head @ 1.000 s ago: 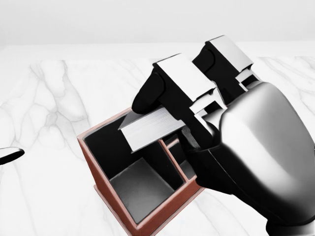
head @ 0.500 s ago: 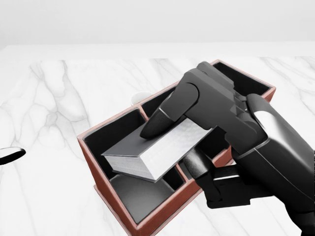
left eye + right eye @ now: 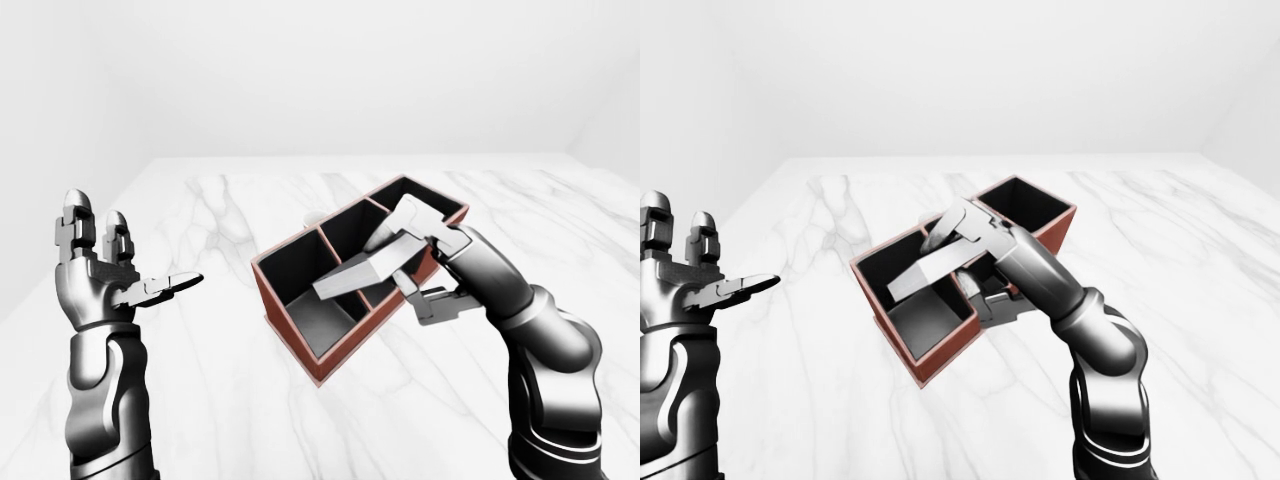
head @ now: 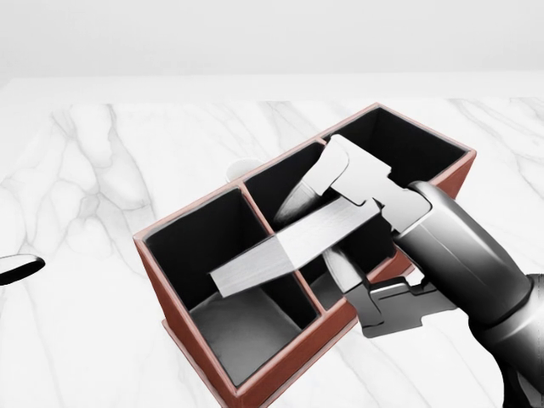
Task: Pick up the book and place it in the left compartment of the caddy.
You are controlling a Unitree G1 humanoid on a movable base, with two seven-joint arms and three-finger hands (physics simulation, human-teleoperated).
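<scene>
We take the caddy (image 4: 183, 340) as our landmark: a red-brown box with dark inner walls and three compartments in a row, sitting at an angle on the white marble table (image 4: 85, 170). In the head view its left compartment (image 4: 234, 327) lies toward the lower left, the middle one (image 4: 276, 183) up and to the right of it, the third (image 4: 395, 144) at the upper right.

The book (image 4: 289, 246) is a grey slab held tilted over the caddy. Its lower end hangs above the left compartment, and its raised end crosses the divider toward the middle compartment. We cannot tell whether its low edge touches the divider or the caddy's inner wall. It is not lying flat inside any compartment.

Our right hand (image 4: 357, 221) comes in from the caddy's right side, over the middle compartment. Its fingers (image 4: 340, 174) lie along the top of the book's raised end, and a thumb (image 4: 344, 272) shows beneath, so the hand is closed round the book. The right forearm (image 4: 467, 263) runs off past the caddy's near-right wall toward the lower right of the head view.

Our left hand (image 3: 105, 275) stands well apart from the caddy, off to its left in the left-eye view, raised upright with fingers (image 3: 75, 225) spread and thumb pointing toward the caddy. It holds nothing
</scene>
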